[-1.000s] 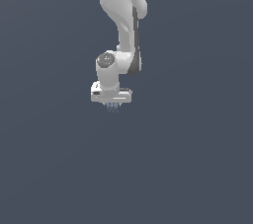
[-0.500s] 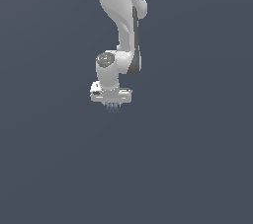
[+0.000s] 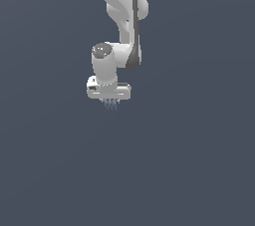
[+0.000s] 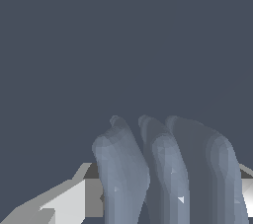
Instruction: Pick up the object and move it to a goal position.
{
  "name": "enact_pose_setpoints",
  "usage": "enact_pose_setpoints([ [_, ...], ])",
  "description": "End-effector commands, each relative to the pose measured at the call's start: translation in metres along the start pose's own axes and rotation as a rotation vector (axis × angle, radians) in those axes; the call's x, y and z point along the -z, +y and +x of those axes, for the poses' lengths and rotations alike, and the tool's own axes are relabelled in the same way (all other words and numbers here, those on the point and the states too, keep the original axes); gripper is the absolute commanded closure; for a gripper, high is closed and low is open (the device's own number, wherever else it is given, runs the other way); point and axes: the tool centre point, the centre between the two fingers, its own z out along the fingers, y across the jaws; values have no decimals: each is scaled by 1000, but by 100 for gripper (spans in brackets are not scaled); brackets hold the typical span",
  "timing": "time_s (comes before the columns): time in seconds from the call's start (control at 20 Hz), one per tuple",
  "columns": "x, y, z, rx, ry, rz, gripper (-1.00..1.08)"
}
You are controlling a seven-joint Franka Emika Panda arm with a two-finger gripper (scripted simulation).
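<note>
The object is a small blue-grey thing with several rounded prongs. In the exterior view only its tips show, sticking out under the white hand. In the wrist view the object fills the space between the two grey fingers. My gripper points straight down and is shut on the object, holding it up in the air. No goal marker shows in either view.
The white arm comes down from the top of the exterior view. Everything around it is a plain dark grey background with no visible surface, edge or other object.
The gripper with the object has risen slightly. Its grip looks the same.
</note>
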Motion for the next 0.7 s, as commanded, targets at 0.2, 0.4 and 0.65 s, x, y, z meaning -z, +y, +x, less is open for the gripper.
enact_pose_setpoints([
  [0.2, 53, 13, 5, 0, 1, 0, 108],
  [0.4, 94, 23, 9, 0, 1, 0, 108],
  [0.65, 145, 35, 13, 0, 1, 0, 108],
])
